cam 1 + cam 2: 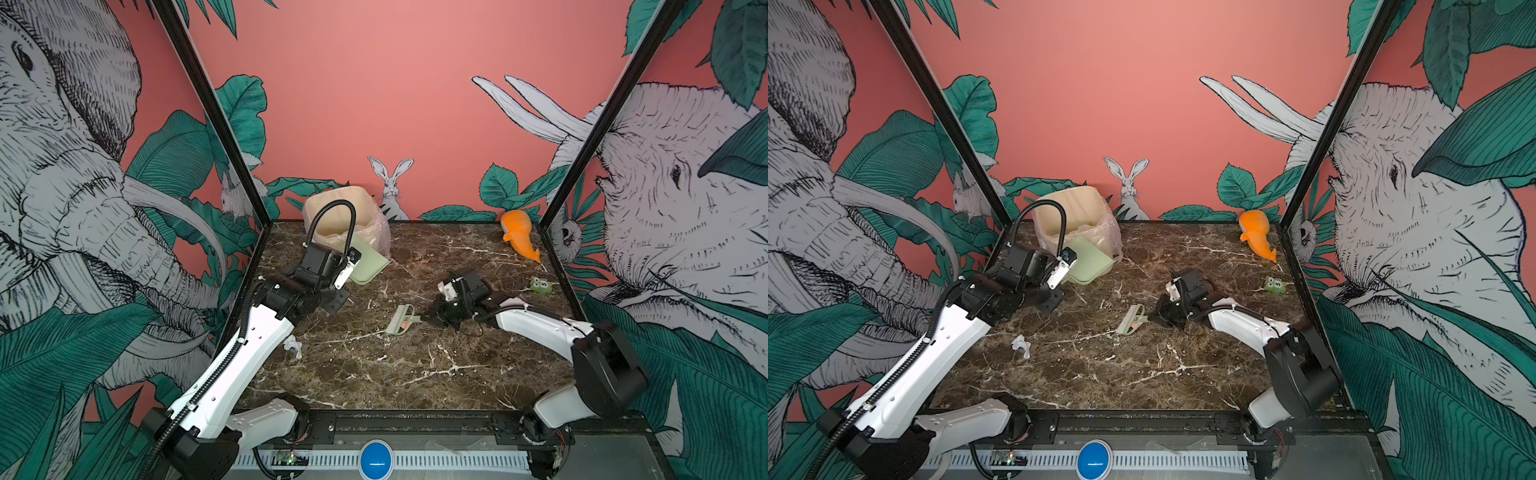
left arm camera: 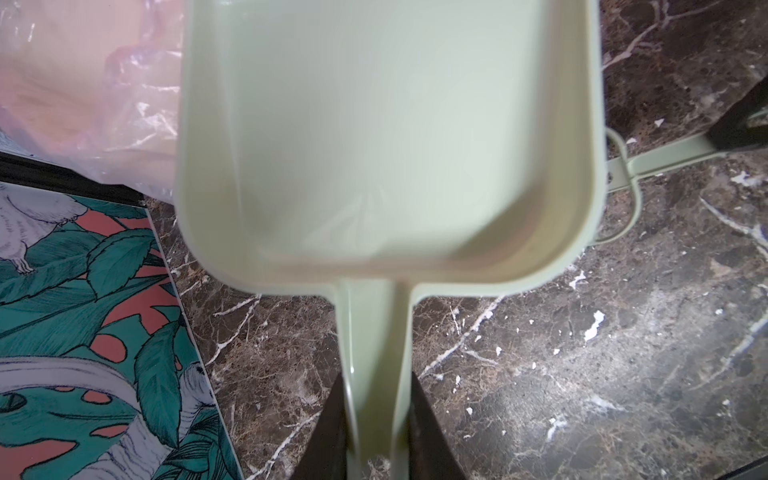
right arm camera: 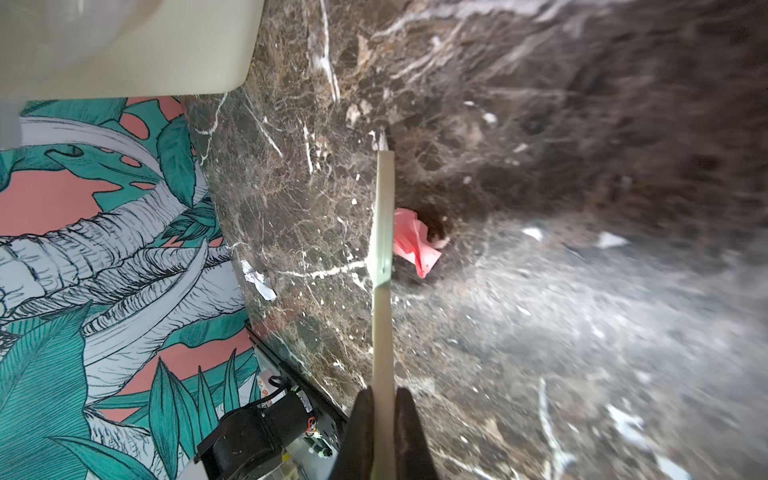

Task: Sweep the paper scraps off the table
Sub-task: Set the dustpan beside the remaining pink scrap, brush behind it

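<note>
My left gripper is shut on the handle of the pale green dustpan, held tilted against the lined bin at the back left. The pan's inside shows nothing in it. My right gripper is shut on the thin handle of a small green brush, low over the middle of the table. One of the paper scraps, a pink one, lies right against the brush head. A white scrap lies near the left edge, beside my left forearm.
A beige bin with a clear plastic liner stands at the back left corner. An orange carrot-shaped toy lies at the back right, and a small green block sits near the right edge. Black frame posts rise at both back corners.
</note>
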Robot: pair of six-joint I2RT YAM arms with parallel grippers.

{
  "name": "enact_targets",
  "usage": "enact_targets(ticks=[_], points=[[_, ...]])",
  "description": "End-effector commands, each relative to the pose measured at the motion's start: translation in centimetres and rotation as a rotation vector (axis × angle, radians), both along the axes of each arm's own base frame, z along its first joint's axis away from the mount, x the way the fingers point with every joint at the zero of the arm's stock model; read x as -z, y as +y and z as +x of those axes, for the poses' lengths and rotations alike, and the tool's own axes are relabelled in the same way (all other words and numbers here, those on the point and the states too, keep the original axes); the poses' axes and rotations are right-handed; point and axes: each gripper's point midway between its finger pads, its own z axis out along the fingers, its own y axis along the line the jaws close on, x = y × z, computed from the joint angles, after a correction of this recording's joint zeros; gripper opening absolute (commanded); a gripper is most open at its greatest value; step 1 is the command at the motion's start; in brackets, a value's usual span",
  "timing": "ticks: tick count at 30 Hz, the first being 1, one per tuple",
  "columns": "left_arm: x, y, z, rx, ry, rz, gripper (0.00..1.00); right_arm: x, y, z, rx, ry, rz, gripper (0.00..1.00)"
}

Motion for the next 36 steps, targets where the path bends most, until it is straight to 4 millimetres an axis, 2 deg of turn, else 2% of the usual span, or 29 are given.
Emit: enact_targets(ticks=[1, 5, 7, 14, 18, 20, 23, 27, 36], points=[[1.0, -0.6, -0.8, 0.015, 0.037, -0.005, 0.05, 1.0, -4.3, -3.1, -0.002, 0.062, -0.116, 0.00], [1.9, -1.4, -1.5, 0.044, 0.060, 0.004, 0.05, 0.6, -8.0, -5.8, -0.001, 0.108, -0.165, 0.00], [2.5, -1.6, -1.9, 0.054, 0.077, 0.014, 0.05, -0.1, -9.0, -6.3, 0.000, 0.105, -0.177, 0.00], [4.9, -3.8, -3.6, 0.115, 0.148, 0.009, 0.05, -6.0, -9.9, -5.2, -0.068, -0.030, -0.239, 0.00], [7.1, -6.7, -5.5, 0.203, 0.204, 0.013, 0.05, -8.4, -10.7, -4.7, -0.158, -0.098, -0.321, 0.00], [8.4, -7.9, -6.4, 0.236, 0.233, 0.022, 0.05, -9.0, -11.4, -4.5, -0.196, -0.118, -0.377, 0.00], [10.1, -9.7, -7.8, 0.286, 0.265, 0.046, 0.04, -9.1, -12.9, -4.7, -0.262, -0.119, -0.486, 0.00], [12.2, -11.2, -9.5, 0.335, 0.300, 0.076, 0.04, -8.2, -14.4, -5.3, -0.320, -0.095, -0.581, 0.00], [14.9, -13.0, -11.7, 0.421, 0.339, 0.111, 0.04, -5.9, -14.8, -5.6, -0.386, -0.068, -0.659, 0.00]])
